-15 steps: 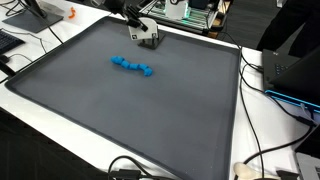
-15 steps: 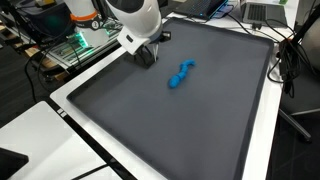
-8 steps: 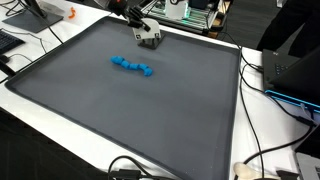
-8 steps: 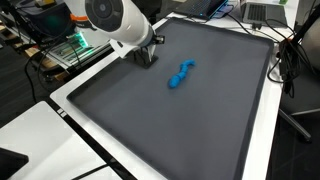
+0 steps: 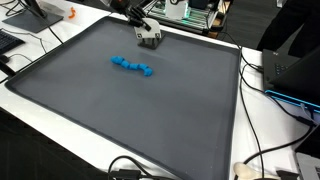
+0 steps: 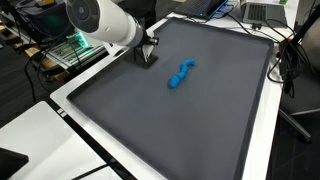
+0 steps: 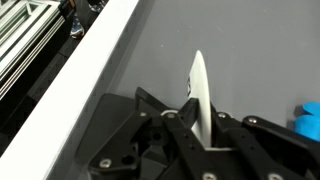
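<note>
Your gripper [image 5: 148,40] hangs low over the far edge of the dark grey mat [image 5: 130,120], close to the white table rim [image 5: 255,120] that frames it. In an exterior view the rounded white arm housing fills the corner above the black fingers [image 6: 148,58].

In the wrist view the gripper [image 7: 200,115] shows as angular black linkages folded in toward the middle, so the jaws stand drawn close together. A thin white sliver [image 7: 200,85], blade-shaped and pointed at its tip, rises between them. It is a flat thing pinched there, not a bright face of a pad.

The blue piece [image 5: 132,66] lies flat on the mat, clear of the gripper and nearer the middle. It is a short chain of knobby, rounded links with a plastic look, slightly crooked along its length. In an exterior view it runs at a slant, [image 6: 180,75] well apart from the fingers, and just one blue end [image 7: 308,118] shows at the edge of the wrist view.

The mat [image 7: 240,50] is matte, smooth and even in tone. The rim beside it [image 7: 80,90] is a plain white band, with ribbed metal rails [image 7: 25,30] beyond. A small orange thing [image 5: 71,14] sits off the mat at a far corner, and black cables [image 5: 130,170] curl at the near edge.
</note>
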